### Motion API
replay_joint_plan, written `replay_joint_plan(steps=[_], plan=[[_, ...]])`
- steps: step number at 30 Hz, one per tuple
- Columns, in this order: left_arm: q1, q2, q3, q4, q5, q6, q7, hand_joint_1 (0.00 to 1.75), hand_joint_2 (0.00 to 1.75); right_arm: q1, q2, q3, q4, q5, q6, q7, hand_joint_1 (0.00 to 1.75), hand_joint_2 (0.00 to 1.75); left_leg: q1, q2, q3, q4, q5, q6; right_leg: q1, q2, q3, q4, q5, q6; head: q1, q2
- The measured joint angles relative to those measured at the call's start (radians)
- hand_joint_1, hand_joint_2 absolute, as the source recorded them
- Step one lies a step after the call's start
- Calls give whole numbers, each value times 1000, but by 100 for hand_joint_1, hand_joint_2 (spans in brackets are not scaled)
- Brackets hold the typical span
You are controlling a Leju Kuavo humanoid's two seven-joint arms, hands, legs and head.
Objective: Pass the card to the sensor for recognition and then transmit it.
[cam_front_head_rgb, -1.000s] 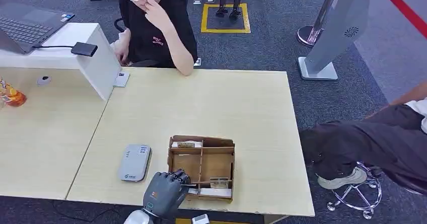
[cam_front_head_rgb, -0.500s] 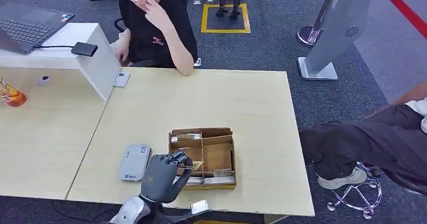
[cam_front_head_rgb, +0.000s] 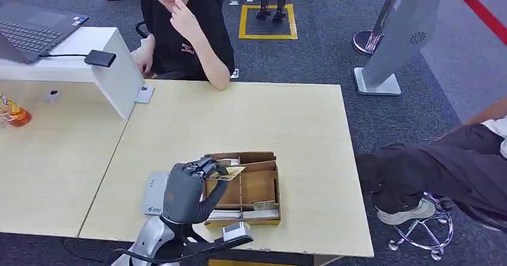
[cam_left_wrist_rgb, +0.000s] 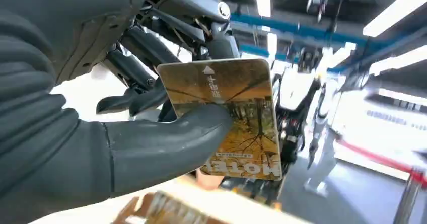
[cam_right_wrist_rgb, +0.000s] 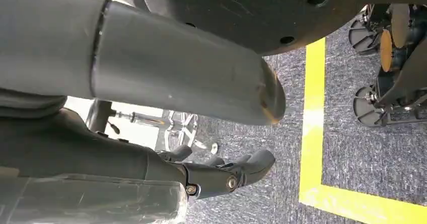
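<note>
My left hand (cam_front_head_rgb: 184, 192) hovers over the left side of the brown partitioned cardboard box (cam_front_head_rgb: 259, 186) near the table's front edge. It pinches a yellow-brown card (cam_front_head_rgb: 231, 171) between thumb and fingers, above the box. In the left wrist view the card (cam_left_wrist_rgb: 236, 118) shows an autumn-tree print with an arrow, and my thumb (cam_left_wrist_rgb: 166, 138) presses across its face. More cards (cam_front_head_rgb: 242, 214) lie in the box's near compartments. The flat grey sensor (cam_front_head_rgb: 153, 195) lies just left of the box, partly behind my hand. My right hand (cam_right_wrist_rgb: 221, 176) hangs above the carpet, holding nothing.
A person in black (cam_front_head_rgb: 185, 33) sits across the table. A white raised counter (cam_front_head_rgb: 113, 69) with a laptop (cam_front_head_rgb: 30, 33) and a small black box (cam_front_head_rgb: 100, 58) stands at the back left. Another person's legs (cam_front_head_rgb: 442, 170) are at the right.
My left hand has lifted a card out of the box's near compartment and risen with it toward the far side. The box has shifted slightly away from me.
</note>
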State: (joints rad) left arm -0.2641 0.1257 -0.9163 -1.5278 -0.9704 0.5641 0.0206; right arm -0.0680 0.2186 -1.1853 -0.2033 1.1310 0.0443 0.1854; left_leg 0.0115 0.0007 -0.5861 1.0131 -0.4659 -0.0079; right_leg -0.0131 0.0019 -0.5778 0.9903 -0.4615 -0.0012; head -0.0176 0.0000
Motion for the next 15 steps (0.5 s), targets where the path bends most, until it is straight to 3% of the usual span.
replay_joint_plan(steps=[9, 15], plan=[[-76, -111, 54, 21, -49, 84, 12, 175, 175, -1, 0, 23, 4, 30, -1, 7, 0, 0, 0, 0, 0, 1, 0, 0, 0, 0, 0, 0, 1, 0, 0, 0], [-196, -211, 92, 142, -71, 60, 42, 175, 175, -2, 0, 49, 5, 59, 11, 7, 0, 0, 0, 0, 0, 1, 0, 1, 0, -1, 1, 0, 1, 0, 0, 0]])
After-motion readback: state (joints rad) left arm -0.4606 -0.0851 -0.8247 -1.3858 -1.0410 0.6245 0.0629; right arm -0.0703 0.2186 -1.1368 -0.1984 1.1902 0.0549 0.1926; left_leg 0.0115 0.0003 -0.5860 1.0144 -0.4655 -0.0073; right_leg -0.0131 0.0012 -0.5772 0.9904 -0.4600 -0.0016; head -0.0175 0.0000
